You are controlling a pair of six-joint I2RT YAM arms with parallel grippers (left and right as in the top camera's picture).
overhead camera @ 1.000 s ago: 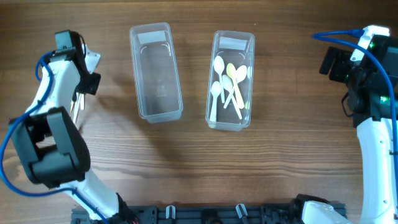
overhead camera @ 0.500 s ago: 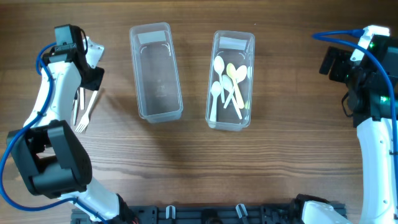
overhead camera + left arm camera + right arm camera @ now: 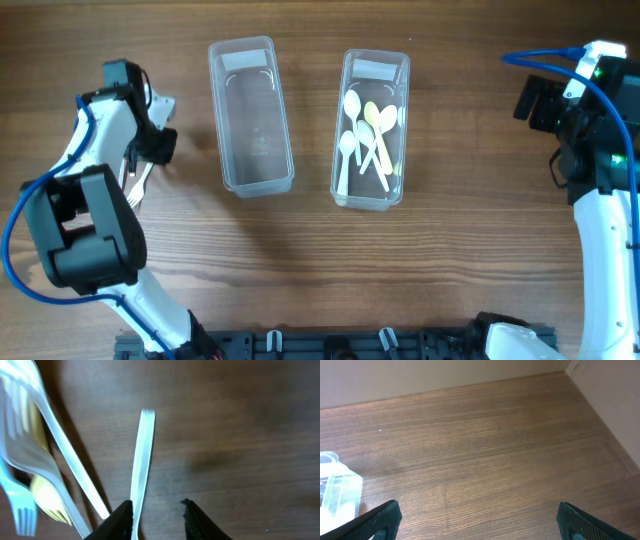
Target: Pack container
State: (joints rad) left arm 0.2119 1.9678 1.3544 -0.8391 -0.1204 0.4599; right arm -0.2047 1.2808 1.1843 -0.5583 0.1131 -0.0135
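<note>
Clear plastic forms both tubs on the wooden counter [image 3: 450, 250]. The empty container [image 3: 250, 115] stands left of the spoon container [image 3: 372, 128], the two near each other but apart. In the second lies a loose pile of spoons [image 3: 365, 135], white and pale yellow-green.

The forks [image 3: 135, 178] lie on the counter left of the empty container, partly hidden under the left arm. The left claw [image 3: 157, 519] is close above the wood beside them, its fingers spread with a white handle between. The white handle [image 3: 142, 455] lies flat, its near end at the inner edge of one finger. Next to it a white fork [image 3: 30, 435], a yellow fork [image 3: 47, 500] and a blue fork [image 3: 20, 505] overlap.

The right claw [image 3: 477, 512] is spread wide and empty above bare wood, near the counter's far right edge and well apart from both containers.
</note>
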